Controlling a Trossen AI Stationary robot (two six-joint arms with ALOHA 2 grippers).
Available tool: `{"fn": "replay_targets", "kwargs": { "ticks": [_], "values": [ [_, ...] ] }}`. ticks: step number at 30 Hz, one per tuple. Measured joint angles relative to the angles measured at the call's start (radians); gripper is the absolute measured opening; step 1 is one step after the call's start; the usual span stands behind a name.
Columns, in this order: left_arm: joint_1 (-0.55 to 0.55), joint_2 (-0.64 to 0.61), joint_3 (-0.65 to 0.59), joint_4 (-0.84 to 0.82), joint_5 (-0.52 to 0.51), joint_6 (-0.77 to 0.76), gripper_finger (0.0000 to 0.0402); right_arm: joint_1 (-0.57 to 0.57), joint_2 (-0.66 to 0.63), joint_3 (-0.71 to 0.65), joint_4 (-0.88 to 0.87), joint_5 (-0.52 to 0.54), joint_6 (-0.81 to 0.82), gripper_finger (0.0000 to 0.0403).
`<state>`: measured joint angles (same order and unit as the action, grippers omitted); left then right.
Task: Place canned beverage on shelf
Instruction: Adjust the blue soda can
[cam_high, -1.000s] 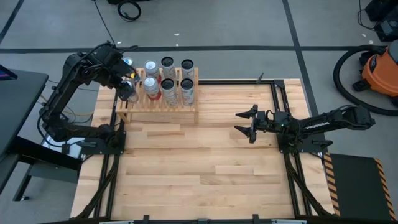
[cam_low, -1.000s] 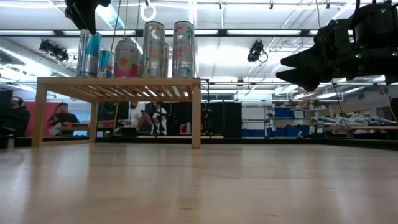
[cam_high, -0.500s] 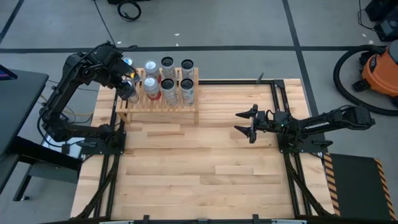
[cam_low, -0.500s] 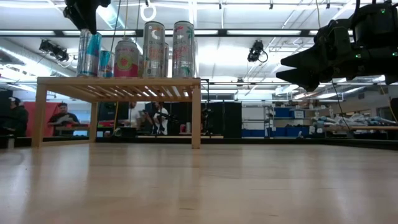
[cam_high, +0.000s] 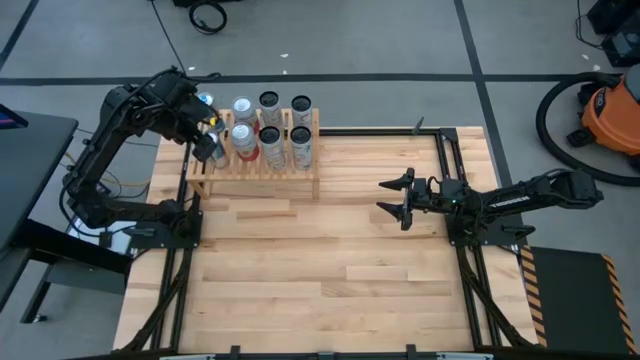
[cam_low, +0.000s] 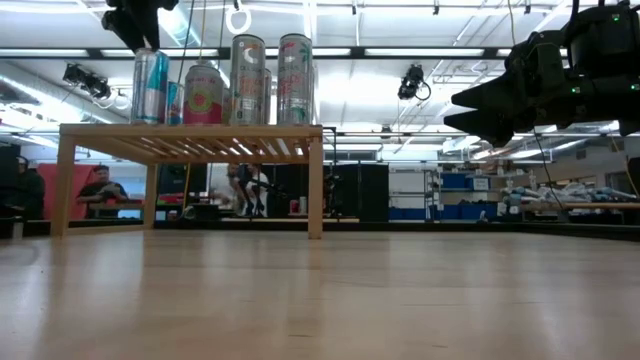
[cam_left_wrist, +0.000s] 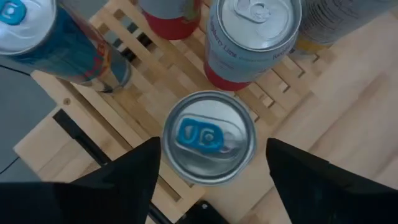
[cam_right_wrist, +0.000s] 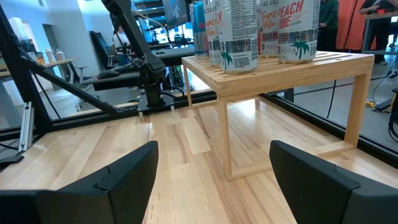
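Since the last frame your left gripper (cam_left_wrist: 208, 171) has let go: its fingers (cam_left_wrist: 134, 177) now stand apart on either side of the can with the blue tab (cam_left_wrist: 208, 137), no longer touching its rim. That can (cam_low: 150, 86) sits upright on the shelf (cam_high: 255, 170), at the corner nearest the left arm's base, and in the low view it now reads straight where before it looked slightly tilted under the gripper (cam_low: 133, 25). Seven other cans stand on the same slatted top; the pink-labelled can (cam_low: 203, 94) is just beside the released one. Note the gripper hangs directly above the can's top.

Your right gripper (cam_high: 397, 198) has not shifted. It hovers over the bare table (cam_high: 330, 290), well apart from the shelf's far end, fingers spread wide and holding nothing.
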<state>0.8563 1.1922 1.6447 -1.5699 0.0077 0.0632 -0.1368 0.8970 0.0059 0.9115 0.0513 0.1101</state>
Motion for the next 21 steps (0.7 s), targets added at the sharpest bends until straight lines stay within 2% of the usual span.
{"fn": "replay_targets", "kwargs": {
  "ticks": [5, 17, 21],
  "values": [
    [0.018, -0.006, 0.0, 0.0, -0.066, -0.042, 0.031, 0.0, 0.0, 0.0, 0.0, 0.0, 0.0, 0.0317],
    [0.013, -0.009, 0.0, 0.0, -0.061, -0.084, 0.0311, 0.0, 0.0, 0.0, 0.0, 0.0, 0.0, 0.0317],
    [-0.008, -0.009, 0.0, 0.0, -0.023, -0.131, 0.0311, 0.0, 0.0, 0.0, 0.0, 0.0, 0.0, 0.0317]
  ]
}}
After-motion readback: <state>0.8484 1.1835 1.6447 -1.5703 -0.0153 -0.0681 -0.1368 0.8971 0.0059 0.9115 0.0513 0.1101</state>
